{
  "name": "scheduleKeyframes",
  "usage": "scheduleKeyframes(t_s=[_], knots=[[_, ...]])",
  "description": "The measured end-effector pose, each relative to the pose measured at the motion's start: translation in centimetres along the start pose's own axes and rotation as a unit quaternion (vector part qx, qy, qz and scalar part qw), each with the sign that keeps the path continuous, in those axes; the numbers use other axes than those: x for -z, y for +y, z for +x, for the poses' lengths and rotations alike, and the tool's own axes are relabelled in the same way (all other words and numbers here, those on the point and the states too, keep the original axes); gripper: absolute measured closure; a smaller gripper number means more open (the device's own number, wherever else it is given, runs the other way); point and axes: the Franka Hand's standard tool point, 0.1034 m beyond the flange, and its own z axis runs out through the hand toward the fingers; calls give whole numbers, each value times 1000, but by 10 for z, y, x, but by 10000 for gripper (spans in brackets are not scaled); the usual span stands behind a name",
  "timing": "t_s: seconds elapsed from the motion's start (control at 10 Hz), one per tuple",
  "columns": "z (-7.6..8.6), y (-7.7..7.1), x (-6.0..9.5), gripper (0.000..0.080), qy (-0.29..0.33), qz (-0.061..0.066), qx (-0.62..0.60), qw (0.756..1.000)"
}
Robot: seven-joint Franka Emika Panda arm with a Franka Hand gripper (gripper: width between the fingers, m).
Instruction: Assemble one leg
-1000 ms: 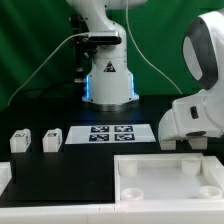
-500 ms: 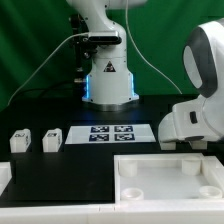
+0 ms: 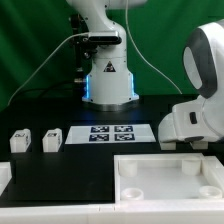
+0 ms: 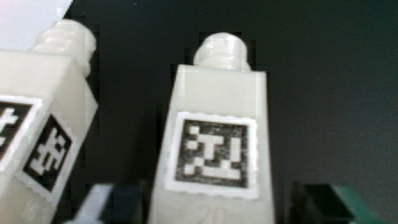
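In the wrist view a leg point(image 4: 217, 130), a white block with a rounded peg at its far end and a black-and-white tag, lies on the black table between my fingers. My gripper point(image 4: 222, 206) is open and straddles the leg's near end, with dark gaps on both sides. A second leg point(image 4: 45, 110) lies just beside it. In the exterior view two more legs point(image 3: 20, 141) point(image 3: 52, 139) stand at the left. My hand point(image 3: 190, 122) is low at the right behind the tabletop point(image 3: 165, 178), and its fingertips are visible there.
The large white tabletop with corner holes fills the front of the exterior view. The marker board point(image 3: 108, 133) lies in the middle of the black table. The robot base point(image 3: 108, 85) stands at the back, with cables to its sides.
The arm has sunk slightly since one second ago, and the gripper has started to close.
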Motion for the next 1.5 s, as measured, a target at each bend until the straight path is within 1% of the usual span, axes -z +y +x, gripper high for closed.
scheduleKeyframes(t_s=[0.1,0.9,1.0,1.1,1.2,1.3,1.4,1.5], knots=[[0,0,0,508,0,0,0,1000],[0,0,0,506,0,0,0,1000],[0,0,0,506,2,0,0,1000],[1,-1,4,505,17,1,1,1000],[-2,2,17,505,30,-1,21,999],[-5,6,38,505,55,3,29,998],[-6,9,60,505,106,7,33,994],[-14,10,82,505,183,8,36,982]])
